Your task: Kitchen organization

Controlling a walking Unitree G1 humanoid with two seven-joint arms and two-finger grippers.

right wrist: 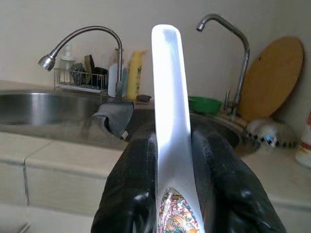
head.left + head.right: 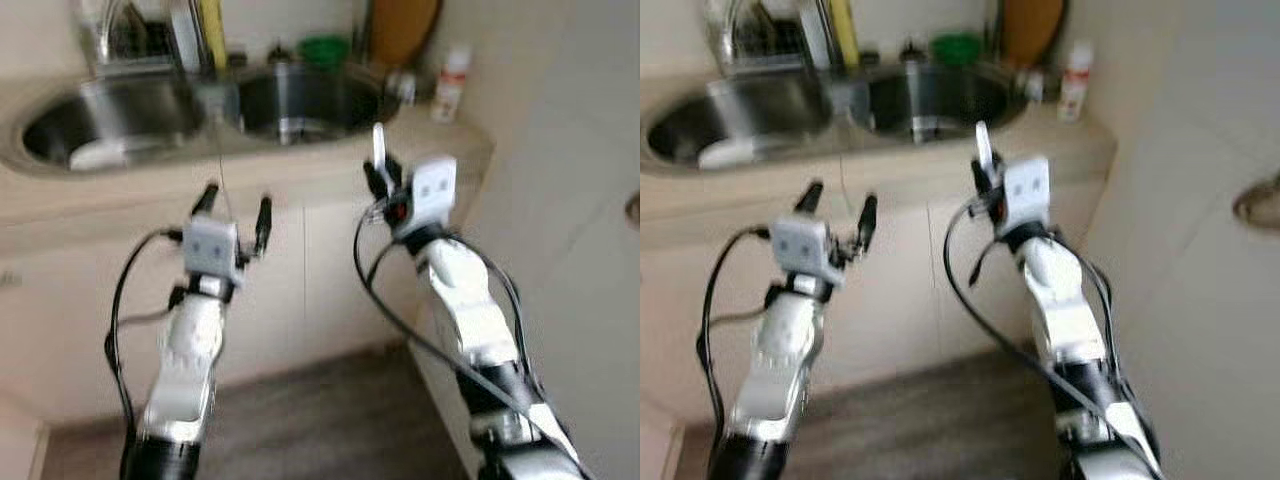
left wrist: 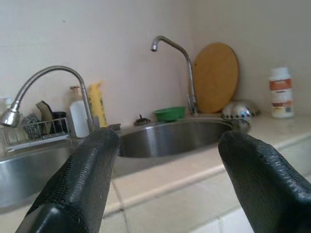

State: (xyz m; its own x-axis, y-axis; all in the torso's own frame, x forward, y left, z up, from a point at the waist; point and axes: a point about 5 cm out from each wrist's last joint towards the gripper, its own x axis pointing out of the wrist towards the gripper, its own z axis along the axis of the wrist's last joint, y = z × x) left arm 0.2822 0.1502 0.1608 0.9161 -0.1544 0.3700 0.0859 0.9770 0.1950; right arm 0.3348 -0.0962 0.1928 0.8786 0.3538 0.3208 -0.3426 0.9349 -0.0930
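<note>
My right gripper (image 2: 380, 178) is shut on the handle of a white ceramic spoon (image 1: 167, 92) with a painted pattern, and holds it upright in front of the counter edge. The spoon (image 2: 378, 143) sticks up above the fingers, just short of the right sink basin (image 2: 330, 118). My left gripper (image 2: 237, 200) is open and holds nothing, level with the counter front below the sink divider. Between its fingers (image 3: 87, 170) I see the right steel basin (image 3: 170, 141) and one tap.
The left basin (image 2: 60, 125) holds a white dish (image 2: 95, 153). A grey cloth (image 1: 115, 116) hangs over the divider. Behind the sinks stand a green bowl (image 2: 325, 48), a round wooden board (image 2: 400, 30), a yellow bottle (image 2: 212, 30) and a white bottle (image 2: 452, 85). A wall closes the right side.
</note>
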